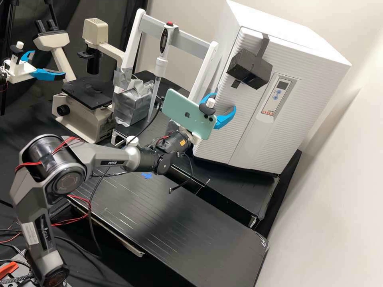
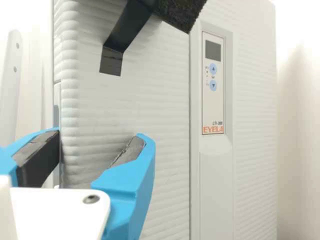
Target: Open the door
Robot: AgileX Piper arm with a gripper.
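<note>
At the white ribbed cabinet's lower left front, my gripper (image 1: 222, 106) stands open, its blue fingers spread with nothing visibly held. The cabinet door (image 1: 249, 115) appears closed, flush with the body. In the wrist view, my gripper (image 2: 97, 135) has one dark-padded finger beside the door's free edge and the other in front of the ribbed door (image 2: 162, 115). A narrow recess (image 2: 57, 107) runs along that edge, partly hidden behind a finger. Whether either finger touches the door, I cannot tell.
A black foam block (image 1: 250, 68) is taped to the door, near the control panel (image 1: 278, 94). Left of the cabinet stand a white frame (image 1: 204, 73), a pipette (image 1: 161, 65) and a microscope (image 1: 85, 107). A phone (image 1: 187, 113) is mounted on the wrist.
</note>
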